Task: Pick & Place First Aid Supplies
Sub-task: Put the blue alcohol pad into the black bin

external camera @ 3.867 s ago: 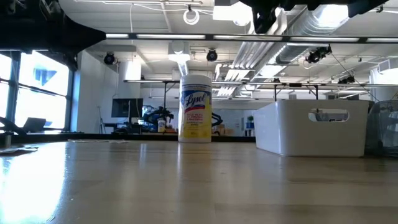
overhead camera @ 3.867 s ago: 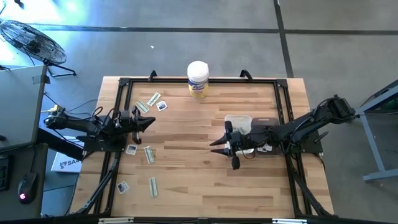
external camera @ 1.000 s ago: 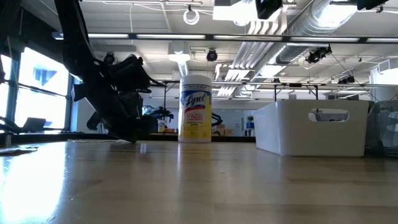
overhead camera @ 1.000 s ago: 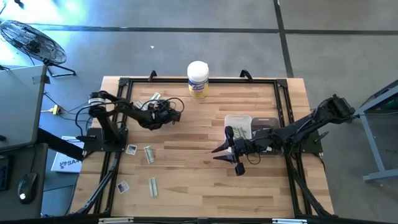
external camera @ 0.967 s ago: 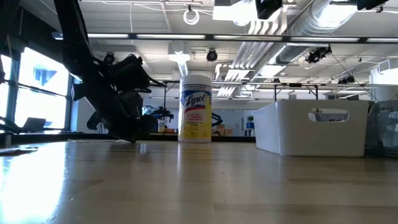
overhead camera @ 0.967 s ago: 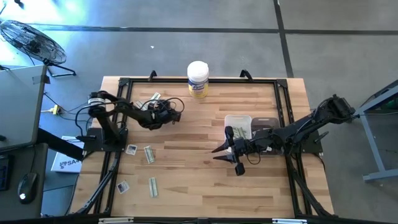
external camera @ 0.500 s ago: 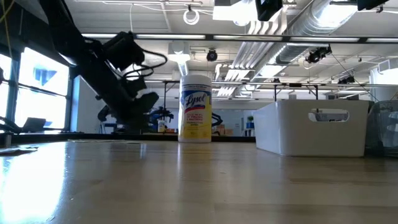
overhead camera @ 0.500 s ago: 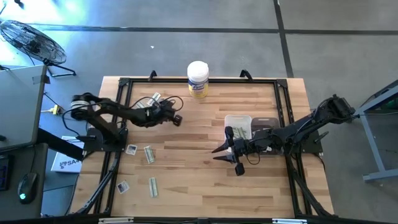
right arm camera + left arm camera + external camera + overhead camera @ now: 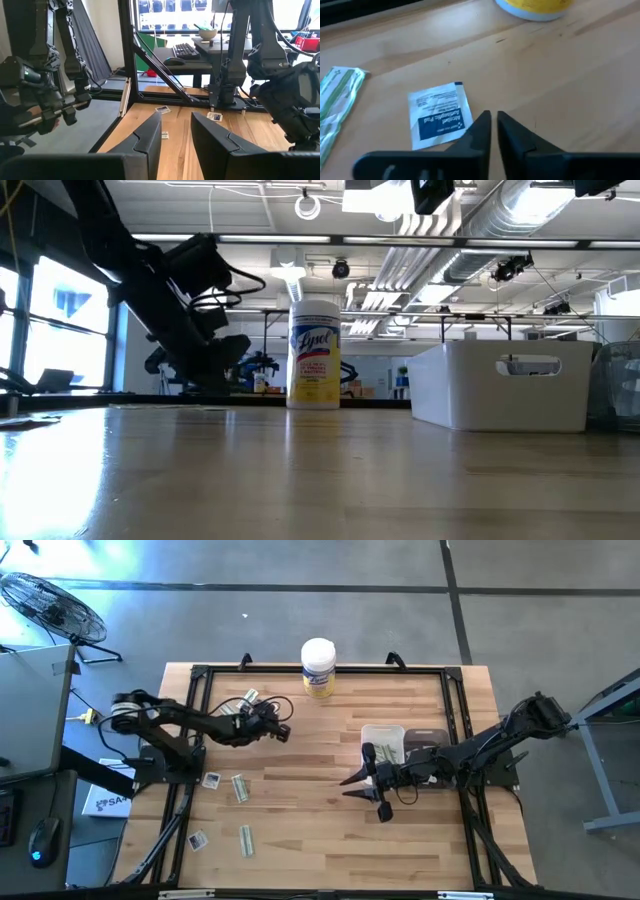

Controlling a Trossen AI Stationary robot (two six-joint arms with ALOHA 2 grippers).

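Left fingers [image 9: 494, 125], barely parted and empty, beside "Alcohol Antiseptic Pad" packet [image 9: 440, 121].

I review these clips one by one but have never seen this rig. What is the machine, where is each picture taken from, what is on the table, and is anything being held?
Two dark robot arms work at a wooden table. One picture looks straight down, one looks level across the table top, and one comes from each wrist. The left gripper hangs just above the wood beside a small white and blue packet, its fingers nearly together with nothing between them. A green-white strip lies close by. More packets lie scattered on the left side. The right gripper waits near the middle, open and empty. A white bin and a yellow-labelled canister also stand there.
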